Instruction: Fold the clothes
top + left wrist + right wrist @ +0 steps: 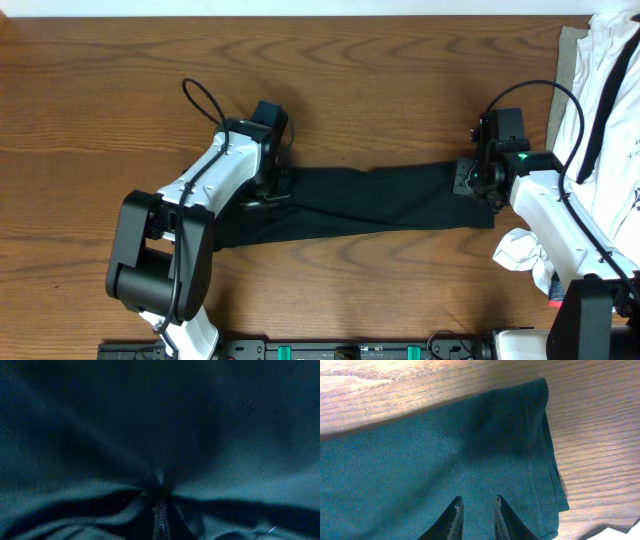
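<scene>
Clothes (225, 460) fill the left wrist view, pinched in the closed left gripper (160, 507). They stretch across the counter (350, 90) at mid-frame. Right gripper (476, 515) sits slightly parted over their right end. Probably securing ends: next, pinch there, then fold.

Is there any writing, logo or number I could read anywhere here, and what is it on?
None can be read.
The black garment shows plain cloth, no lettering in any view.
The white garments carry a few tiny dark marks, too small to read.
</scene>
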Tool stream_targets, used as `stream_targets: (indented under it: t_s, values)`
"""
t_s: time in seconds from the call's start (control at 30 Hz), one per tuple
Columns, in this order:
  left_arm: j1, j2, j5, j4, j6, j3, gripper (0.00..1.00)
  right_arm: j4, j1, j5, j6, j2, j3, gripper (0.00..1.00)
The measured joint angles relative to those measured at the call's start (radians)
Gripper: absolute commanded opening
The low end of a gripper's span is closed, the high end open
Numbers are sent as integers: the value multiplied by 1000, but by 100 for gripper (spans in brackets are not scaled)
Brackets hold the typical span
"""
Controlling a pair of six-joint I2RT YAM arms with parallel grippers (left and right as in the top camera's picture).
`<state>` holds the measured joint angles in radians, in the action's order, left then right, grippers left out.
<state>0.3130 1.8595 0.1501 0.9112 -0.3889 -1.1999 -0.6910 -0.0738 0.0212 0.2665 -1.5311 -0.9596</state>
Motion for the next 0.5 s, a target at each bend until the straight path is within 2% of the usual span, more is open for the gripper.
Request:
stream_targets:
  t_s: [0.23, 0.5]
  values:
    - [3, 0, 1, 114, 3, 0, 6, 1, 0, 0, 0, 0, 0, 21]
    - [3, -1, 1, 113, 27, 0, 6, 1, 0, 0, 0, 0, 0, 21]
